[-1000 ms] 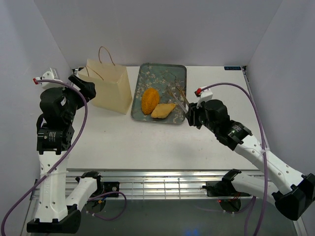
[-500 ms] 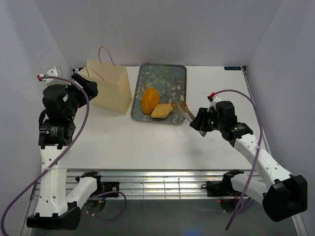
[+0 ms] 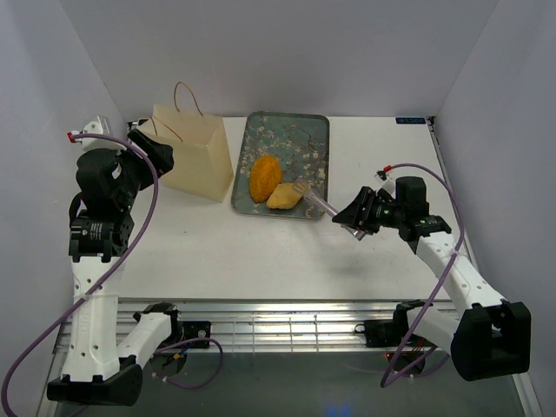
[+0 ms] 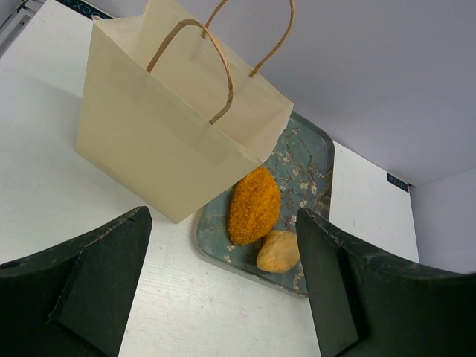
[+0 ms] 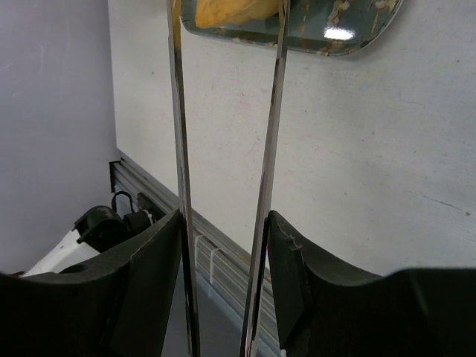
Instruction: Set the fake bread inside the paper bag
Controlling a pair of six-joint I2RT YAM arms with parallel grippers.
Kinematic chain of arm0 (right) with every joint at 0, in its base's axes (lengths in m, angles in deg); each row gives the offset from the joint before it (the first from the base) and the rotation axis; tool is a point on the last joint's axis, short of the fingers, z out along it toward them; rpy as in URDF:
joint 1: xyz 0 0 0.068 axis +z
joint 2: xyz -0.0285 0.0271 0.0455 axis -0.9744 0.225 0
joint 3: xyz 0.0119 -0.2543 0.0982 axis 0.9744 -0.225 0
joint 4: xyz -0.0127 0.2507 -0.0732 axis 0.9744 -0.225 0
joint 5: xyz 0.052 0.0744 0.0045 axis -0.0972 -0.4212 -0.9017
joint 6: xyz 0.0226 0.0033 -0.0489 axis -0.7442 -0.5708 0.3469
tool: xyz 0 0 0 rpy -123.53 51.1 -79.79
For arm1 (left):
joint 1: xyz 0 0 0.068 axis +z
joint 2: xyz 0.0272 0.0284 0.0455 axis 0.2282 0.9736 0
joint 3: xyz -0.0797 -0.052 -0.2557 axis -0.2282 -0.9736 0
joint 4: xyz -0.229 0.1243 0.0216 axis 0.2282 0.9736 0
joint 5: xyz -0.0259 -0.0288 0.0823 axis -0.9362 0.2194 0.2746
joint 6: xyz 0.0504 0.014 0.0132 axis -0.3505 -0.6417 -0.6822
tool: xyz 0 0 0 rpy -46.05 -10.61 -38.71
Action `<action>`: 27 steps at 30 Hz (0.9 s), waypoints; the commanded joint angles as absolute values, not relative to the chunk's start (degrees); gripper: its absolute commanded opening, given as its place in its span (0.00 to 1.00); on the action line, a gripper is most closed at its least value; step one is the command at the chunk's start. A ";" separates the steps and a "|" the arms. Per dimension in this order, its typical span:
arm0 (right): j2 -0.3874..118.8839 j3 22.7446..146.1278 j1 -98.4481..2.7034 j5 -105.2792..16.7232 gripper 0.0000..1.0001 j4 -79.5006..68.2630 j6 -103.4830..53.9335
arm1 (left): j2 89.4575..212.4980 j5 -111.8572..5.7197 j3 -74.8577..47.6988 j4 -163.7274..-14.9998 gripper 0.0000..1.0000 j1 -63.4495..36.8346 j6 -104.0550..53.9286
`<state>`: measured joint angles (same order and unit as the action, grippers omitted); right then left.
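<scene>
The cream paper bag [image 3: 195, 161] stands upright and open at the back left; it also shows in the left wrist view [image 4: 163, 149]. The big orange loaf [image 3: 264, 176] [image 4: 253, 204] and a tan piece [image 3: 285, 197] [image 4: 279, 251] lie on the floral tray [image 3: 291, 130]. My right gripper [image 3: 352, 221] [image 5: 223, 253] is part open, holding metal tongs [image 3: 314, 198] [image 5: 181, 149]. The tongs point at the tan piece [image 5: 223, 11] by the tray's near edge; their tips are out of the wrist view. My left gripper [image 3: 152, 148] [image 4: 223, 290] is open and empty, left of the bag.
The tray [image 4: 309, 160] sits right beside the bag, its near rim [image 5: 335, 33] under the tongs. White walls close in the table on the left, back and right. A metal rail [image 3: 278, 326] runs along the front edge.
My right arm has moved down and turned, keeping the tongs near the tray's right side by the tan piece. My left arm shifted slightly.
</scene>
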<state>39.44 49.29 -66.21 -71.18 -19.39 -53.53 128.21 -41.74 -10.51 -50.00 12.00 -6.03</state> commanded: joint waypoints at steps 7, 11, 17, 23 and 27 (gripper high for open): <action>40.92 45.19 -70.23 -81.37 0.53 -15.39 -61.64 | 126.81 -42.43 -11.04 -50.61 0.89 12.31 -6.76; 41.88 43.96 -70.50 -82.60 0.53 -13.82 -62.87 | 126.72 -42.43 -11.39 -50.70 0.89 12.31 -6.76; 43.91 39.74 -70.67 -85.77 0.53 -5.73 -67.97 | 126.64 -42.52 -11.57 -50.70 0.89 12.31 -6.67; 46.28 39.83 -70.67 -86.29 0.53 -0.46 -70.08 | 126.81 -42.43 -11.57 -50.70 0.89 12.31 -6.50; 48.39 40.18 -70.67 -87.17 0.53 3.06 -72.45 | 126.99 -42.70 -11.83 -50.96 0.89 12.31 -6.23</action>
